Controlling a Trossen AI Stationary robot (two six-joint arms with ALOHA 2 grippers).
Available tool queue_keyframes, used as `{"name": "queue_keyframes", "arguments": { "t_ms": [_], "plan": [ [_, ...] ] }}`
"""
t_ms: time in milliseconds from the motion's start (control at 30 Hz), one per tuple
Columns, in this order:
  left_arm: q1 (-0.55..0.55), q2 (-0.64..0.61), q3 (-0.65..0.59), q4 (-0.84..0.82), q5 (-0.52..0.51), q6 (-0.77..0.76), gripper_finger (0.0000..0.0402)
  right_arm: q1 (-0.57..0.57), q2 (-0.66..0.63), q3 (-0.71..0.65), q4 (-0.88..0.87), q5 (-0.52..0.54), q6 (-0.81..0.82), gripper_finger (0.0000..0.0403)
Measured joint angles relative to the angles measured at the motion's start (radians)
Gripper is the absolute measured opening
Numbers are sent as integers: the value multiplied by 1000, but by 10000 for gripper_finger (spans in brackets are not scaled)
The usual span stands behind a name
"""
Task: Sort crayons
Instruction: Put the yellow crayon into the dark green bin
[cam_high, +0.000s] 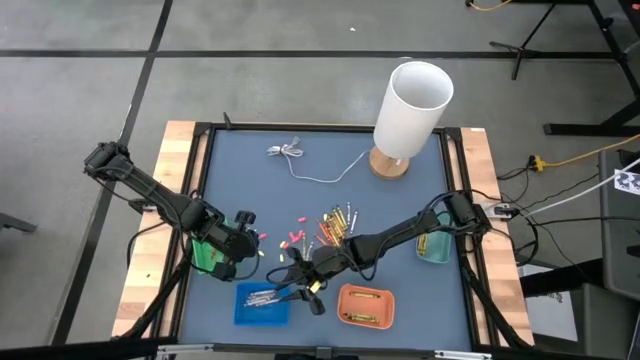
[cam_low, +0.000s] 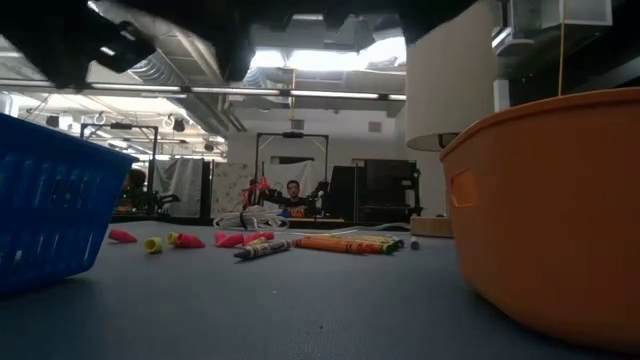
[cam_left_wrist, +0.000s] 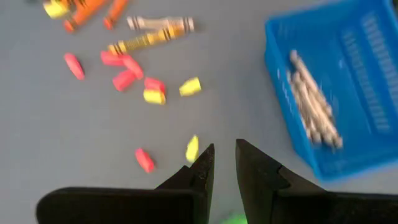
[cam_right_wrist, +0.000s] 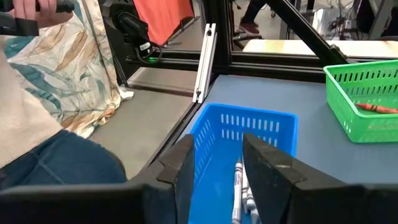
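Note:
Loose crayons lie in a heap at the table's middle, with short red, pink and yellow pieces beside them; the low view shows the same crayons. Grey crayons lie in the blue tray. My right gripper hangs open just above that blue tray, with nothing between its fingers. My left gripper stands by the green tray, a narrow empty gap between its fingers, above yellow and red pieces.
An orange tray stands right of the blue one, and a teal tray sits at the right edge. One red crayon lies in the green tray. At the back are a white cylinder and a white cable. A person sits beyond the table.

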Motion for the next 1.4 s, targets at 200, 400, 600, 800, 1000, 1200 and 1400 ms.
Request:
{"name": "queue_keyframes", "arguments": {
  "t_ms": [200, 400, 600, 800, 1000, 1200, 1400],
  "plan": [
    [0, 0, 0, 167, -95, 0, 50, 2, -120, 1, -250, 1, -73, 131],
    [16, 0, 0, 289, -146, 32, 50, 2, -253, 1, -547, 0, -77, 131],
    [74, 13, 0, 392, -158, 34, 50, 2, -361, 1, -791, 11, -64, 131],
    [128, 97, 0, 495, -150, 28, 51, 2, -441, 1, -1014, 79, -18, 131],
    [173, 221, 0, 518, -148, -41, 51, 2, -496, 1, -1253, 173, 14, 131],
    [219, 345, 0, 540, -147, -149, 51, 2, -508, 1, -1443, 265, 36, 131],
    [258, 413, 0, 550, -151, -296, 51, 2, -505, -16, -1542, 323, 96, 131]
  ]
}}
